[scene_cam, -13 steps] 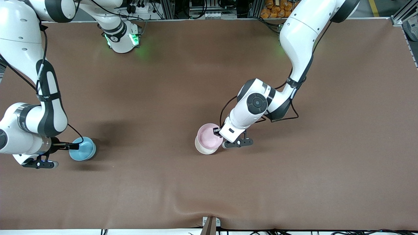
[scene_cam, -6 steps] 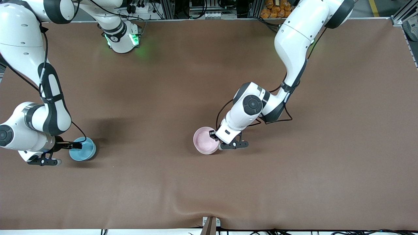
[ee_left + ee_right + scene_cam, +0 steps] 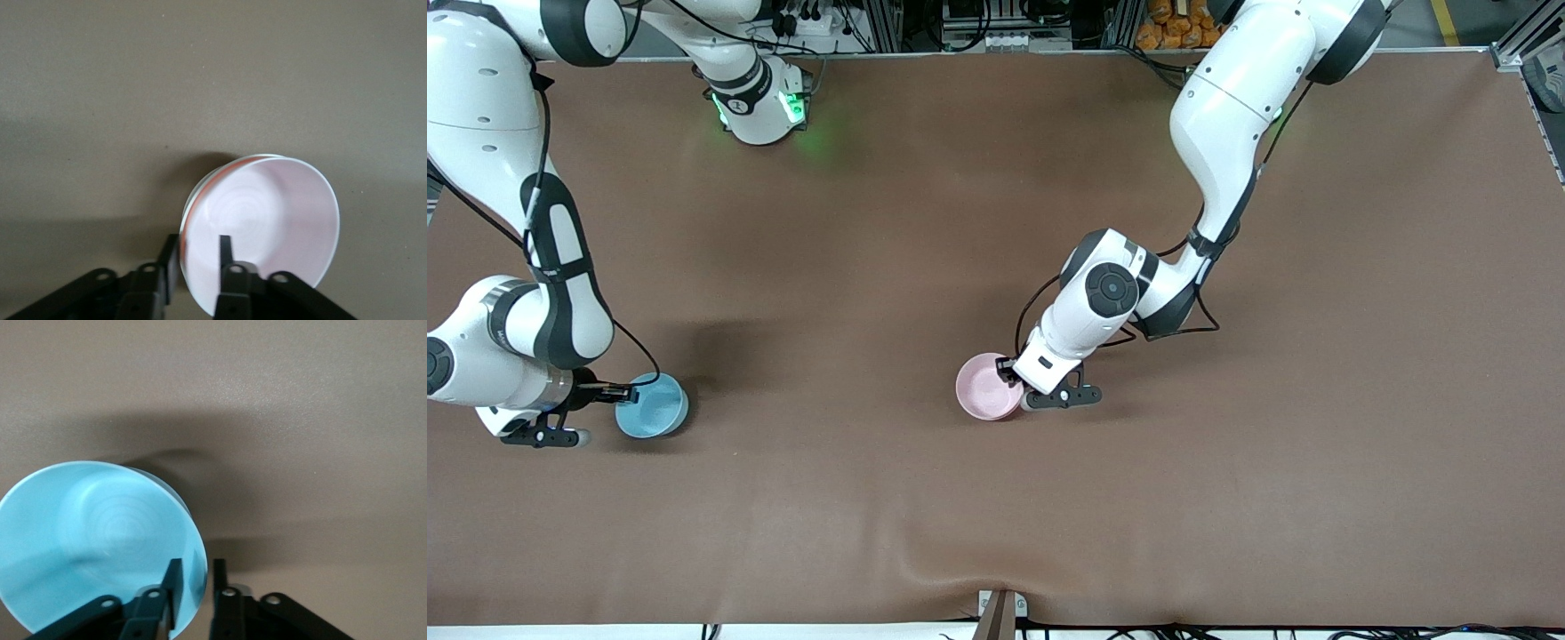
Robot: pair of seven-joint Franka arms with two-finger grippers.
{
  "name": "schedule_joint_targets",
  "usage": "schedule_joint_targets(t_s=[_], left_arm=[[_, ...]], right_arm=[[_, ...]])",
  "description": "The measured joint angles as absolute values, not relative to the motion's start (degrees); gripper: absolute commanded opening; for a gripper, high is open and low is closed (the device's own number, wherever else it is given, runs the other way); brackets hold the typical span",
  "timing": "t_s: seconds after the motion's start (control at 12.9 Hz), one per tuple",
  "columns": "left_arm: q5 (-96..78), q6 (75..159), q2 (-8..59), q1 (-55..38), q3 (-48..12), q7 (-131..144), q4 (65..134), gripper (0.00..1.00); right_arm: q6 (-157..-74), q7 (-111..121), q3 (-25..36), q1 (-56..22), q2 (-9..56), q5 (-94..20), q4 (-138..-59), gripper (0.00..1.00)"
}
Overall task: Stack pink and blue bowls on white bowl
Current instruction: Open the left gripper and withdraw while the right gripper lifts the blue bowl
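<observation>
The pink bowl [image 3: 985,388] [image 3: 267,213] sits nested in the white bowl [image 3: 200,189] at mid-table. Only a thin edge of the white bowl's rim shows in the left wrist view. My left gripper [image 3: 1010,372] [image 3: 199,257] is open, one finger inside and one outside the pink bowl's rim, with gaps showing. The blue bowl [image 3: 654,407] [image 3: 93,540] stands on the table toward the right arm's end. My right gripper [image 3: 624,392] [image 3: 197,580] straddles its rim. The fingers are drawn in close and a sliver of gap shows, so it is open.
The brown mat [image 3: 1227,462] covers the whole table. A metal bracket [image 3: 1000,609] sits at the edge nearest the front camera. The right arm's base [image 3: 760,107] glows green at the robots' edge.
The left arm lowered the pink bowl down into the white bowl and its fingers parted from the rim. The right gripper's fingers closed in around the blue bowl's rim.
</observation>
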State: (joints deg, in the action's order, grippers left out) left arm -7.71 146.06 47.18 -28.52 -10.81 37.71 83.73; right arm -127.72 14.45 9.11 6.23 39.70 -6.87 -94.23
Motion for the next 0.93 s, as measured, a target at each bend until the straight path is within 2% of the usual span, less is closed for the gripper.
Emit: schedule_joint_targets(t_s=[0.15, 0.31, 0.62, 0.93], left_arm=[[-7.6, 145.9, 47.1, -28.6, -10.8, 37.7, 82.9, 1.00], [-6.8, 142.2, 45.8, -28.2, -10.6, 37.7, 81.7, 1.00], [-1.5, 128.1, 37.6, -23.5, -10.3, 37.2, 80.7, 1.00], [-1.0, 111.4, 28.2, -18.6, -10.1, 35.7, 80.6, 1.00]], right_arm=[[-127.3, 14.7, 9.0, 6.2, 39.4, -7.3, -94.1, 0.00], [-126.9, 15.1, 8.9, 6.2, 39.1, -7.5, -94.0, 0.00], [-123.0, 15.3, 8.2, 5.0, 36.5, -7.5, -92.3, 0.00], [-119.2, 8.5, 7.6, -1.7, 32.2, -7.8, -92.2, 0.00]])
